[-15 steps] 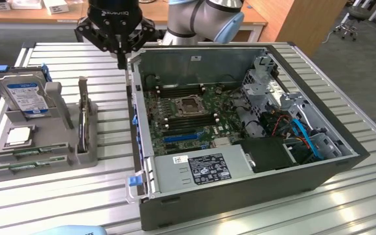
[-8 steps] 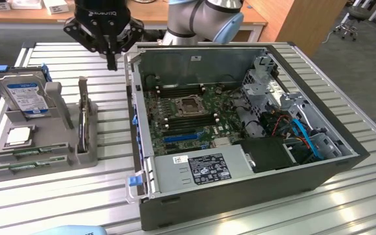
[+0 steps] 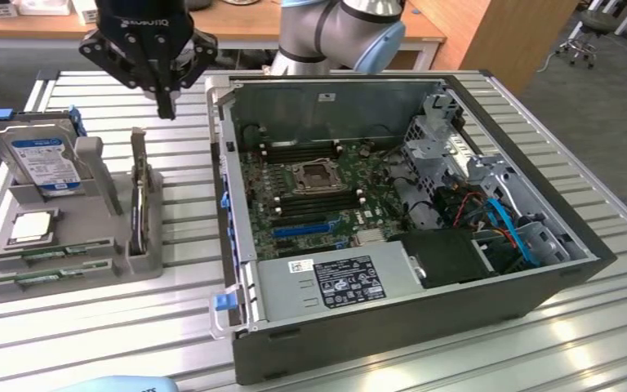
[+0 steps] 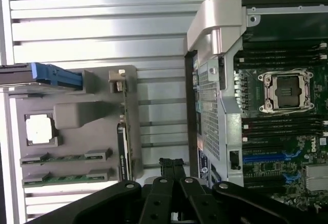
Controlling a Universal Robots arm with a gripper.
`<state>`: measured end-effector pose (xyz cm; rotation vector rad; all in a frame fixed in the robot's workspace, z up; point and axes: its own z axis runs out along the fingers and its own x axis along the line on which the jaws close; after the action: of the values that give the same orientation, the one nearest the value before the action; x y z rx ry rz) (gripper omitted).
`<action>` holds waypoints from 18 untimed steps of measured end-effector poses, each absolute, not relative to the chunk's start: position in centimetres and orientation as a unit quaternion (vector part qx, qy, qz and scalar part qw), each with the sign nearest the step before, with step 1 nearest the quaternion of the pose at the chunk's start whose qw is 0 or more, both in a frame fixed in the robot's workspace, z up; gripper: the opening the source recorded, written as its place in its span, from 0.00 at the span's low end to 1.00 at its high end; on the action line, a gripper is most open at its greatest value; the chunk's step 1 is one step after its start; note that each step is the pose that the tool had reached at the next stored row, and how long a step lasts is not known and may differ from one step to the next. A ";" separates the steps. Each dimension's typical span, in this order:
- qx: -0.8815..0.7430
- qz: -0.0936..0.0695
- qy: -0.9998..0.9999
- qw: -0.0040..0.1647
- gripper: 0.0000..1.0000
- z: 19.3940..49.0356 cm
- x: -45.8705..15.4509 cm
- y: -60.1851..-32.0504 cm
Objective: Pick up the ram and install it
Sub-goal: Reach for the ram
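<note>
Two ram sticks, thin and green, lie flat in the front slots of a grey holder tray (image 3: 95, 237): one (image 3: 55, 254) (image 4: 64, 158) and a second (image 3: 42, 277) (image 4: 64, 176) just in front of it. My black gripper (image 3: 166, 110) (image 4: 172, 163) hangs high above the slatted table, behind the tray and beside the computer case's back corner. Its fingers are pressed together with nothing between them. It is well away from both sticks. Inside the open case (image 3: 401, 286), dark memory slots (image 3: 303, 151) (image 4: 279, 55) run on both sides of the processor socket (image 3: 319, 175) (image 4: 287, 90).
The tray also holds an upright hard drive with a blue-and-white label (image 3: 42, 159), a square silver processor (image 3: 33, 226) (image 4: 40, 130) and a card standing on edge (image 3: 140, 204). The case's tall side wall (image 3: 226, 163) stands between tray and motherboard. Desks and a chair are behind.
</note>
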<state>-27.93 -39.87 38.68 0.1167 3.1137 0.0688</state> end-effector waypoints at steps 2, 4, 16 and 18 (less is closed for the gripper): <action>0.037 0.022 0.999 0.012 0.10 38.7 -28.5 -39.9; 0.037 0.022 0.999 0.012 0.10 38.6 -29.0 -39.9; 0.037 0.022 0.999 0.013 0.10 38.5 -32.0 -39.9; 0.037 0.022 0.999 0.012 0.10 38.5 -32.5 -39.9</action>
<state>-32.46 -39.85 38.47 0.1167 3.1137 0.0689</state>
